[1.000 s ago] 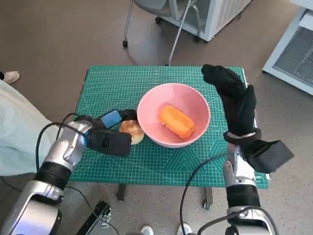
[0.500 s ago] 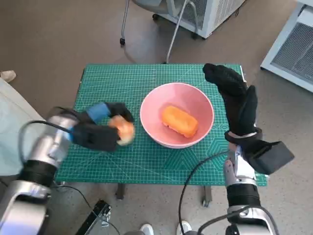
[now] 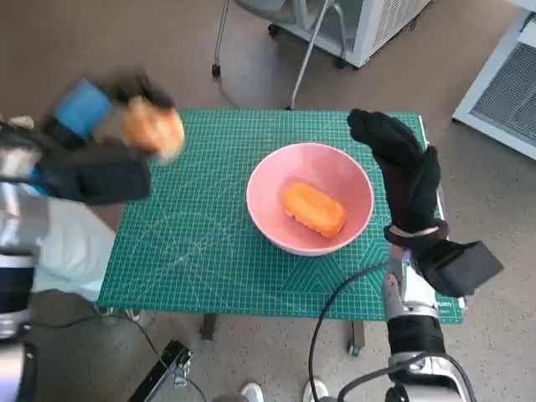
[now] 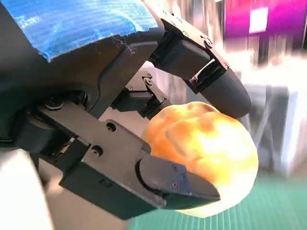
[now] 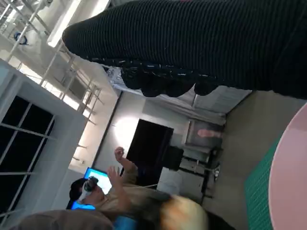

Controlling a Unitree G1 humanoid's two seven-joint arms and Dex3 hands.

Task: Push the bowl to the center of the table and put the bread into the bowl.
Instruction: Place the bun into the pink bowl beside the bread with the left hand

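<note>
The pink bowl [image 3: 310, 208] stands near the middle of the green mat [image 3: 209, 243], with an orange oblong bread [image 3: 313, 208] lying inside it. My left hand [image 3: 100, 142] is raised high off the table's left side and grips a round golden bun [image 3: 153, 129]; the left wrist view shows the bun [image 4: 206, 148] clamped between the black fingers [image 4: 168, 182]. My right hand [image 3: 406, 172], in the black glove, is held upright just right of the bowl with its fingers straight and nothing in it. The bowl's pink rim [image 5: 290, 167] edges into the right wrist view.
The mat's left half lies bare under the raised left arm. Chair legs [image 3: 289, 50] and a white cabinet [image 3: 368, 25] stand beyond the table's far edge. A person [image 5: 124, 191] with raised hands shows in the right wrist view. White cloth [image 3: 71, 243] lies at the table's left.
My left hand has taken the round bun off the mat beside the bowl and lifted it up and to the left. The right hand and the bowl stay put.
</note>
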